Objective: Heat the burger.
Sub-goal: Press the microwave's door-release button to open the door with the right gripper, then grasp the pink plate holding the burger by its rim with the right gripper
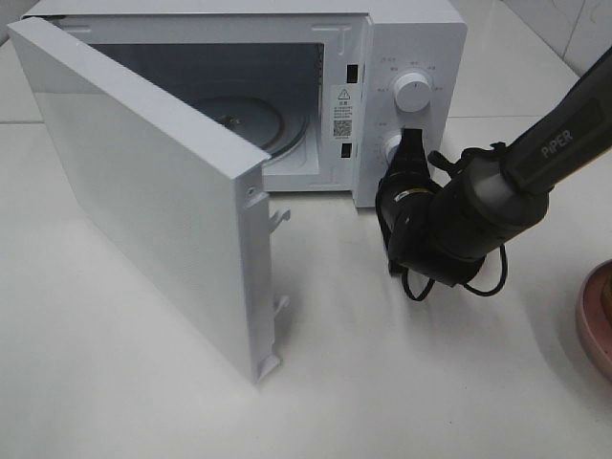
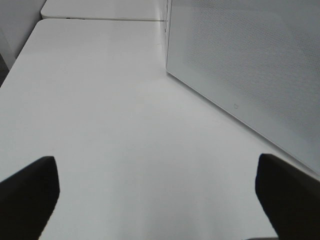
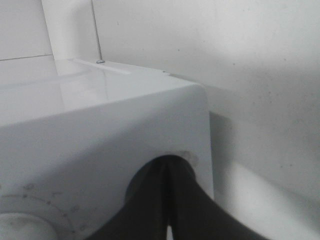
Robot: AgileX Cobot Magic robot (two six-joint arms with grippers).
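The burger is out of view. A white microwave (image 1: 411,38) stands at the back with its door (image 1: 143,191) swung wide open, and the glass turntable (image 1: 253,120) inside is bare. My right gripper (image 1: 409,143) is shut, its tips at the lower knob (image 1: 390,145) of the control panel, below the upper knob (image 1: 413,92). In the right wrist view the closed fingers (image 3: 167,175) meet against the panel with nothing between them. My left gripper (image 2: 160,200) is open over the bare table, beside the outer face of the door (image 2: 250,65).
A pink round plate (image 1: 598,320) shows partly at the right edge of the white table (image 1: 115,382). The open door juts far out toward the front left. The right arm (image 1: 535,163) reaches in from the right.
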